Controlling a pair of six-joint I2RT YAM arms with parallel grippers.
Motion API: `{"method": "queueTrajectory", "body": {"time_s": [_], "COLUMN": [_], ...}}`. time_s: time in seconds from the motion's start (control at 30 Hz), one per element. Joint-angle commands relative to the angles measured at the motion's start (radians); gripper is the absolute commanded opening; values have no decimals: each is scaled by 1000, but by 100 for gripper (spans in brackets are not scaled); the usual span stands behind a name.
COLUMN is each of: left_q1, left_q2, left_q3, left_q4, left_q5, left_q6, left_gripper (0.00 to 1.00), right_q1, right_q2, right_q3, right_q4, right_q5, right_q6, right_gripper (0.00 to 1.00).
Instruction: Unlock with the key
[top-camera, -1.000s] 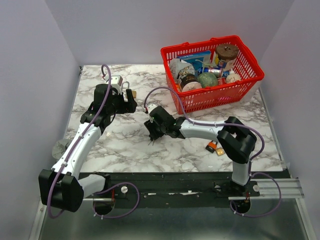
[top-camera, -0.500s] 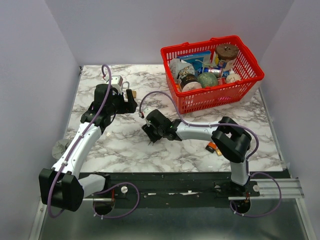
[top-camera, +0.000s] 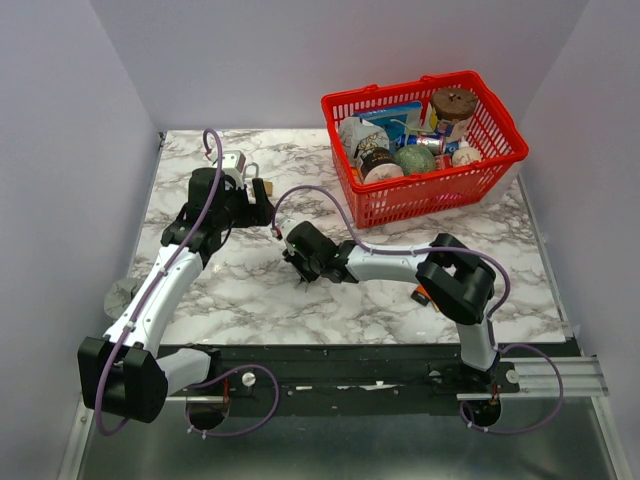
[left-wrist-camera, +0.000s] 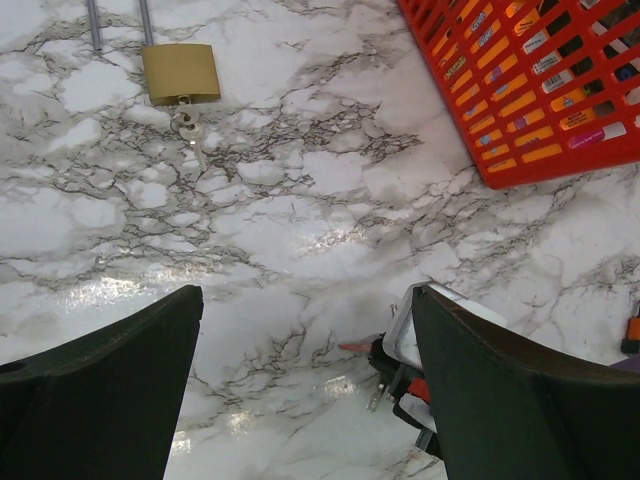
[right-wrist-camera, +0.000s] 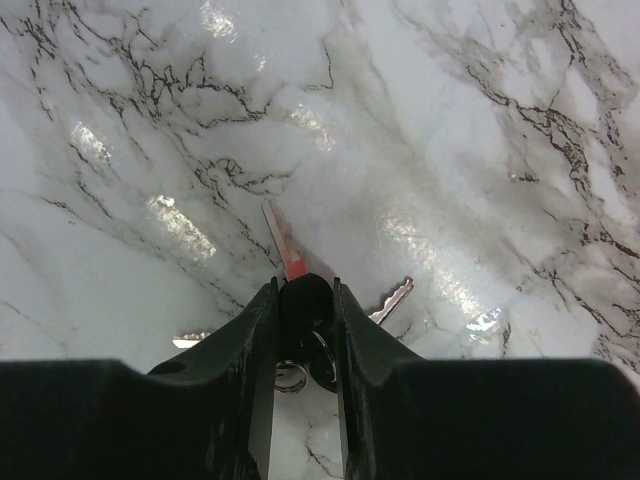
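Observation:
A brass padlock (left-wrist-camera: 180, 73) lies flat at the back left of the marble table, next to my left gripper in the top view (top-camera: 262, 187). A small key (left-wrist-camera: 188, 128) sits at its lower end. My left gripper (left-wrist-camera: 305, 297) hangs open above bare table, short of the padlock. My right gripper (right-wrist-camera: 305, 287) is down on the table mid-left (top-camera: 298, 268), its jaws pressed on both sides of the black head of a key (right-wrist-camera: 305, 303). The key's red-tinted blade (right-wrist-camera: 283, 245) points left. Two more keys (right-wrist-camera: 393, 300) on the same ring splay out sideways.
A red basket (top-camera: 432, 198) full of groceries stands at the back right. A small orange and black object (top-camera: 428, 295) lies by the right arm's elbow. A grey object (top-camera: 120, 295) sits past the table's left edge.
My right arm has moved only slightly left, and its jaws have narrowed onto the black key head. The left arm has not moved.

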Motion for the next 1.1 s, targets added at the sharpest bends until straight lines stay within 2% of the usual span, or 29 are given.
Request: {"method": "queueTrajectory", "body": {"time_s": [0.0, 0.17, 0.5, 0.7, 0.9, 0.97, 1.07], "left_q1": [-7, -7, -7, -7, -7, -7, -13], "left_q2": [6, 7, 3, -11, -68, -75, -92], "left_q3": [2, 2, 1, -5, -54, -64, -84], "left_q4": [0, 0, 4, 19, 154, 181, 265], "left_q5": [27, 27, 32, 60, 288, 339, 505], "left_q6": [-9, -11, -12, -8, -24, -32, -50], "left_gripper": [93, 93, 93, 93, 93, 93, 93], "right_q1": [7, 8, -7, -71, -183, -219, -248], "right_q2": [21, -5, -140, -220, -353, -398, -485], "right_q3": [19, -4, -105, -172, -278, -329, -402], "right_q4": [-26, -20, 75, 147, 277, 337, 435], "right_q5": [50, 65, -25, -131, -339, -372, -409], "right_q6": [-7, 21, 100, 179, 289, 326, 377], "right_gripper": [24, 1, 1, 1, 1, 1, 1]}}
